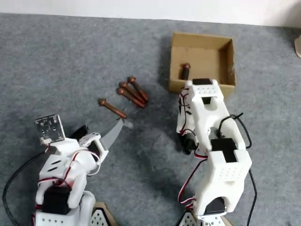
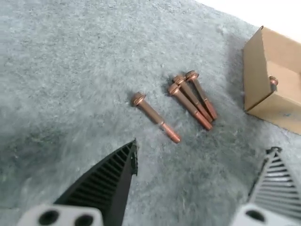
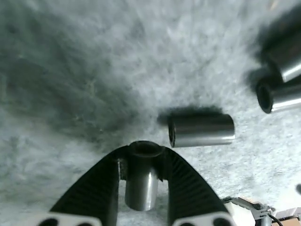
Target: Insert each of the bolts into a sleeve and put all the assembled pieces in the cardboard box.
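A single copper bolt (image 1: 112, 108) (image 2: 155, 117) lies on the grey carpet just ahead of my left gripper (image 1: 102, 126) (image 2: 202, 155), which stands open and empty. Three more bolts (image 1: 132, 92) (image 2: 193, 99) lie together beyond it. The cardboard box (image 1: 221, 47) (image 2: 270, 94) stands at the back right with one assembled piece (image 1: 186, 70) inside. My right gripper (image 3: 142, 155) is shut on an upright steel sleeve (image 3: 140, 181). Another sleeve (image 3: 202, 130) lies on its side just past the fingertips. Two further sleeves (image 3: 282, 96) lie farther off.
The right arm (image 1: 207, 127) stretches toward the box's near wall and covers the sleeves in the high view. Open carpet spreads to the left and behind the bolts. A pale object (image 1: 297, 46) shows at the right edge.
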Tool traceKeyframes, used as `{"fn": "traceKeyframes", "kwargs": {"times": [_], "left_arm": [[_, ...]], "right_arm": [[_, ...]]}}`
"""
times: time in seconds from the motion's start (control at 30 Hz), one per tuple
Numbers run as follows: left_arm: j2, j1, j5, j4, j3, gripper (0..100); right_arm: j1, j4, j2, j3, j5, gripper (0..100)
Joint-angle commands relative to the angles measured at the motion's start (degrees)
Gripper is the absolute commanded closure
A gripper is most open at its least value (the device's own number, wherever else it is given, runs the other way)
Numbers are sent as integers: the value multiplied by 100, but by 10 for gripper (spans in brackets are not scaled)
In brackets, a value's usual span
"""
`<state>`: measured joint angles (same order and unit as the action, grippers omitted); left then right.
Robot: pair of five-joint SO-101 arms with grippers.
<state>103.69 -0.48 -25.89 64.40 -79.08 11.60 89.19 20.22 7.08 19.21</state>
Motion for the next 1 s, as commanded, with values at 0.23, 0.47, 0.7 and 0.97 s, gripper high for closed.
{"fn": "traceKeyframes", "kwargs": {"times": [0.23,0.47,0.7,0.97], "left_arm": [[-2818,-84,-114,-62,1516,621],[-5297,-92,-1055,-976,2273,621],[-7697,-215,-1996,-1002,3714,622],[-9314,-365,-2804,-1002,4796,622]], "right_arm": [[4,-374,-391,295,35,995],[4,-382,-391,312,26,995],[4,-382,-391,330,18,995],[4,-637,-374,338,26,995]]}}
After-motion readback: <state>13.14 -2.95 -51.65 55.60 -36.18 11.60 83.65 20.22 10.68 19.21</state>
